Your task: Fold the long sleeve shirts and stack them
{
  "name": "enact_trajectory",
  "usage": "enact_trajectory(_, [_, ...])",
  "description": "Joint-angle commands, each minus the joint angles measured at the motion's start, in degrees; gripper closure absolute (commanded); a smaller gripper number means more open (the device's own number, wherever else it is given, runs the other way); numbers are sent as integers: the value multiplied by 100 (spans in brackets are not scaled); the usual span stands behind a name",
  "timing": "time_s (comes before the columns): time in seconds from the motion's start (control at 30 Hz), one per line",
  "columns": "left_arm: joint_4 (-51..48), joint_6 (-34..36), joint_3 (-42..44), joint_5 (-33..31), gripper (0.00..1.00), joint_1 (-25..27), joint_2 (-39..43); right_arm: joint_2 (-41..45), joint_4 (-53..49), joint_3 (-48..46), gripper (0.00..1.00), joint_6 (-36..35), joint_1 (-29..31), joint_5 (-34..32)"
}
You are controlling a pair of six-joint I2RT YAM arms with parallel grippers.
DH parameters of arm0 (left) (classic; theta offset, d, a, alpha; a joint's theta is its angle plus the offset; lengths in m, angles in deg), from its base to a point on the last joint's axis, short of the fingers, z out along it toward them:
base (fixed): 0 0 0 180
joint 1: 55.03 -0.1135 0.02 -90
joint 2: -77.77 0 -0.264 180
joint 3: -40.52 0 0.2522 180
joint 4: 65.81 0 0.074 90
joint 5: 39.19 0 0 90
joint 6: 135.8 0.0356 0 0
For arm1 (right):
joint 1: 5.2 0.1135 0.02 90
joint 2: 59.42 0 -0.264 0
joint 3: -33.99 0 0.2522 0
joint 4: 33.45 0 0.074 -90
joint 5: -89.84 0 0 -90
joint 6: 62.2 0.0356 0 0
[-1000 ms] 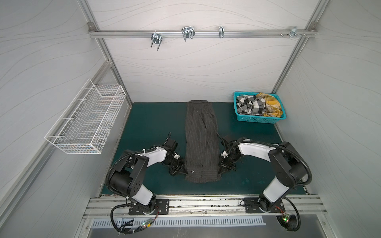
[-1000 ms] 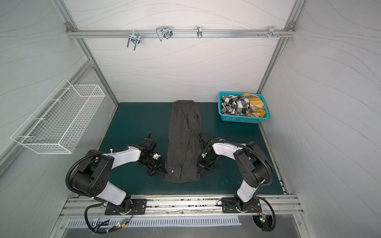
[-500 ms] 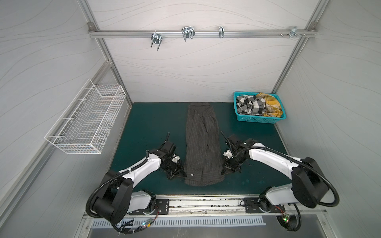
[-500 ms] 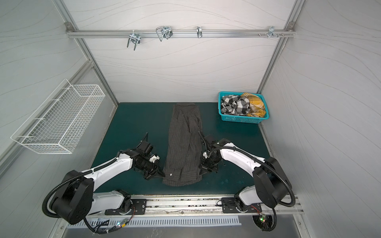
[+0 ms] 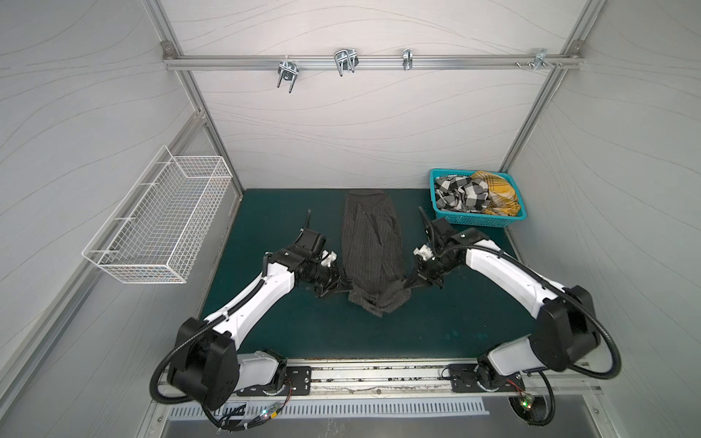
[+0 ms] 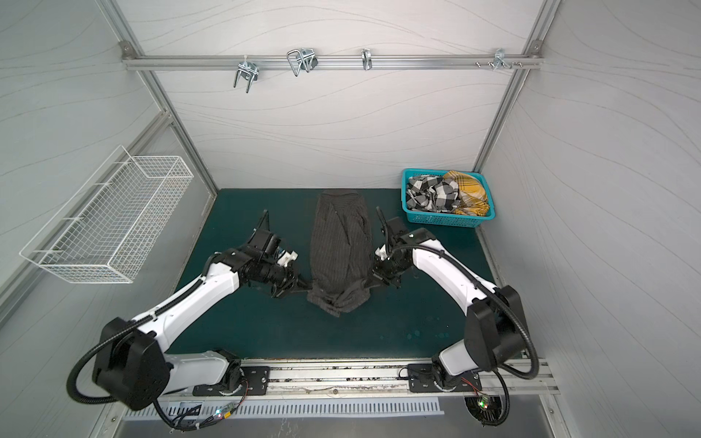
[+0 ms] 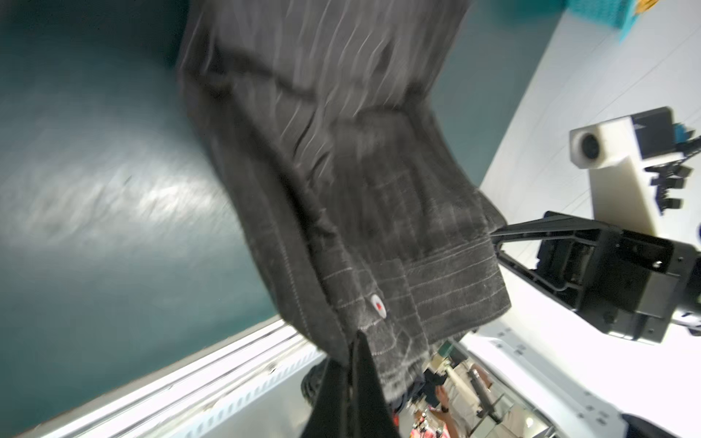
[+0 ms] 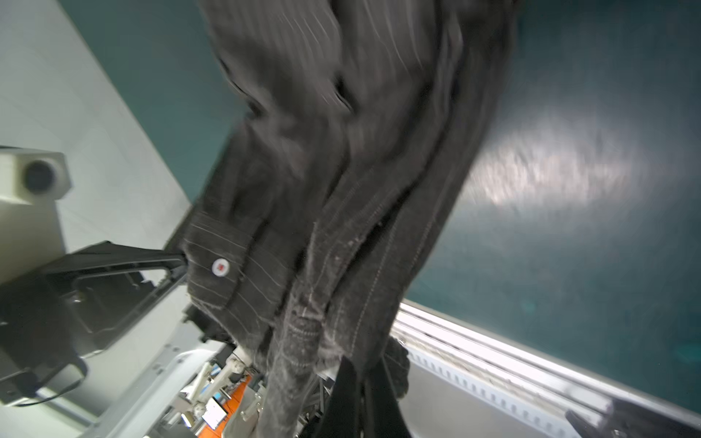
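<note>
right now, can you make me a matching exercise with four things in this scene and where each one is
Things
1. pinstriped shirt
2. checked shirt
3. yellow plaid shirt
4. wire basket

Places
a. left half of the teal basket, as both top views show it
b. on the left wall
c. on the mat, near end pinched by the left gripper and right gripper
d. right half of the teal basket

Pairs: 1-c, 2-a, 3-d, 4-b

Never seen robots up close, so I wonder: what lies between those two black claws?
The near end of the dark pinstriped shirt, with the left gripper and right gripper each shut on a side of it. Both top views show this.
</note>
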Motion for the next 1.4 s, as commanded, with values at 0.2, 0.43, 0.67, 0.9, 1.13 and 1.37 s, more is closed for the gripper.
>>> enact_trajectory(0.2, [393,219,-3021,-648,100,-830,-2968,-3168,-792,3873,100,-708,-856,118])
enact_trajectory(0.43, [-475,482,-6230,-712,73,-1005,-5638,-5487,-1276,6846,51,-579,-1283,291])
enact_trajectory(0.67, [-1224,639,-7390,-1310,46,-1066,-5907,-4715,-989,6568,21,-891,-1540,279])
enact_trajectory(0.9, [-930,598,-5517,-2095,42,-582,-4421,-3626,-711,4528,47,-1237,-1019,-406])
enact_trajectory(1.13, [-793,511,-4948,-1750,47,-207,-4687,-4198,-505,4585,63,-1405,-681,-328])
enact_trajectory(1.37, [-609,424,-4244,-1489,55,-205,-4963,-4410,-250,3953,67,-1391,-556,-613])
